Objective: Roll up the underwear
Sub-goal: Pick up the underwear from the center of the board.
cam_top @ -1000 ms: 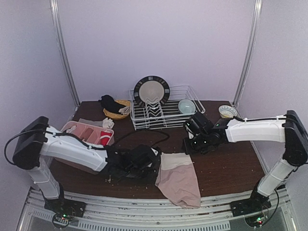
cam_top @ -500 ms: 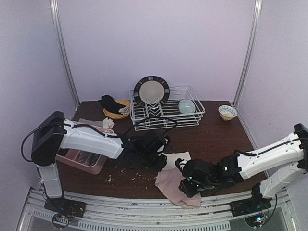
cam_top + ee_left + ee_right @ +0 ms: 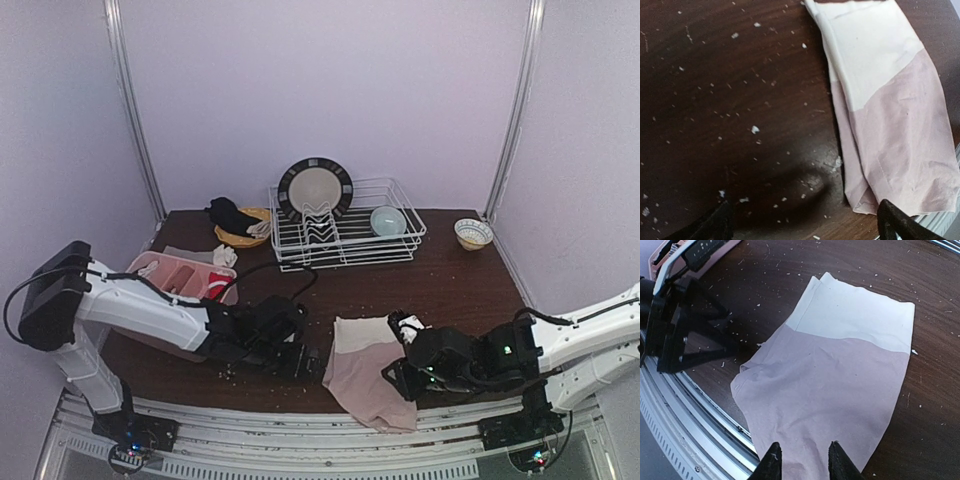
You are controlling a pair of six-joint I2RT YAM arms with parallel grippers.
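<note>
We see the left arm (image 3: 140, 305) lying low across the dark brown wooden table (image 3: 450, 290). Its left gripper (image 3: 303, 358) sits just left of the folded pink-and-cream cloth underwear (image 3: 368, 372), jaws spread wide and holding nothing. The right arm (image 3: 590, 335) reaches in low from the right. The right gripper (image 3: 804, 463) is over the garment's near end, jaws narrowly parted with flat cloth showing between them; we cannot tell whether the tips touch it. The underwear lies flat at the table's near edge, its near end overhanging. From above, the right gripper hides the cloth's right edge, and both wrist views crop the fingers to their tips.
</note>
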